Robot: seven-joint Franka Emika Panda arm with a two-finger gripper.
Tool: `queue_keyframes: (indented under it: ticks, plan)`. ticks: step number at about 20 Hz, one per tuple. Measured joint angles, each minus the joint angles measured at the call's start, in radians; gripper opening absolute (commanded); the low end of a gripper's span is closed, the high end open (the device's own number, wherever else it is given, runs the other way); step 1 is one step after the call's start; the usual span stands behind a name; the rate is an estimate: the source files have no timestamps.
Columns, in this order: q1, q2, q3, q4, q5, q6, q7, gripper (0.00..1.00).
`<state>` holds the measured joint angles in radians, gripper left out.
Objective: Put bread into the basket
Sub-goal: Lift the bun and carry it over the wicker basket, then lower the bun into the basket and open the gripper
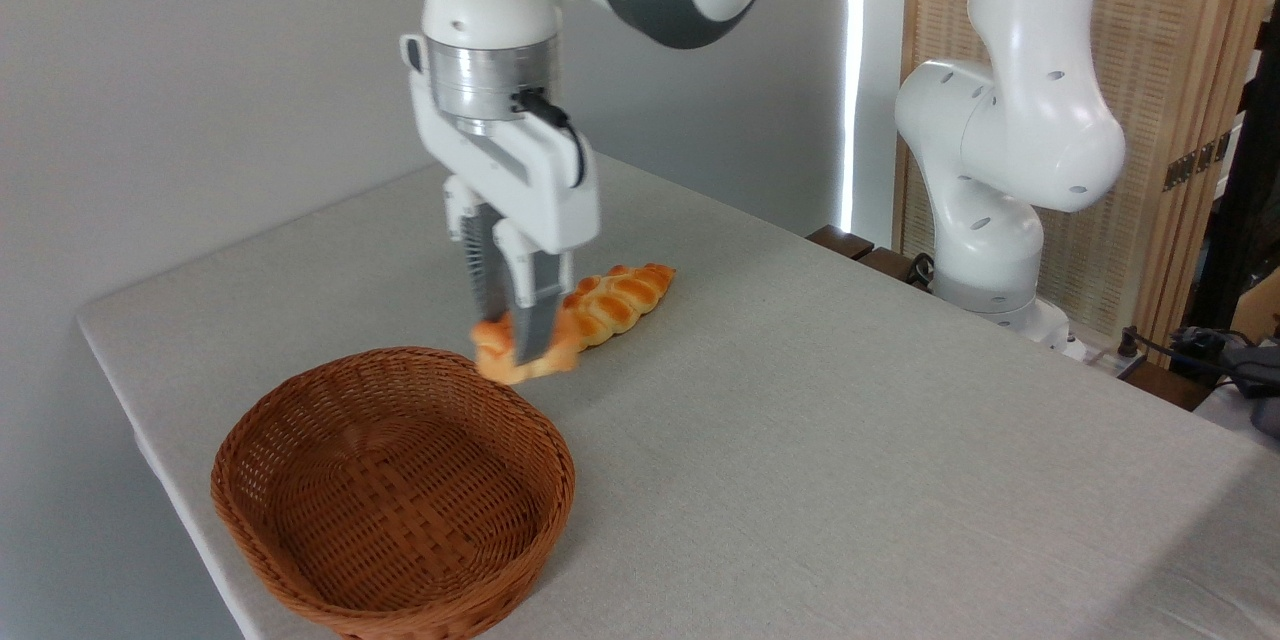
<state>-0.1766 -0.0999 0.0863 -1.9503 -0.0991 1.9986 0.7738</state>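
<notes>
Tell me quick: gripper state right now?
Gripper: fingers closed on the small bun, beside the braided loaf, near the basket rim.

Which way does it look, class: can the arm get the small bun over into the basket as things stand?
Probably yes. The gripper is closed on the bun right beside the basket, which is open-topped and holds nothing; only the braided loaf lies behind.

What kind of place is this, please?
Probably a robot lab or test room, not a kitchen: a Panda arm mounted beside a cloth-covered table, with only a wicker basket and bread as props.
</notes>
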Motion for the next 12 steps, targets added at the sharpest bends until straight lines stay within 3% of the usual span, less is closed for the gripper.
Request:
queue_keyframes:
  ticks: [1, 5, 6, 7, 8, 12]
  plan:
    - [0.0, 0.021, 0.0, 0.017, -0.009, 0.028, 0.0, 0.73]
    - [-0.002, 0.104, -0.002, 0.061, -0.034, 0.146, -0.003, 0.74]
    - [-0.003, 0.124, -0.003, 0.066, -0.034, 0.179, -0.007, 0.8]
    - [-0.004, 0.143, -0.003, 0.069, -0.034, 0.206, -0.01, 0.95]
    - [-0.005, 0.159, -0.003, 0.073, -0.034, 0.223, -0.011, 1.0]
    - [-0.006, 0.202, -0.004, 0.079, -0.036, 0.266, -0.012, 1.0]
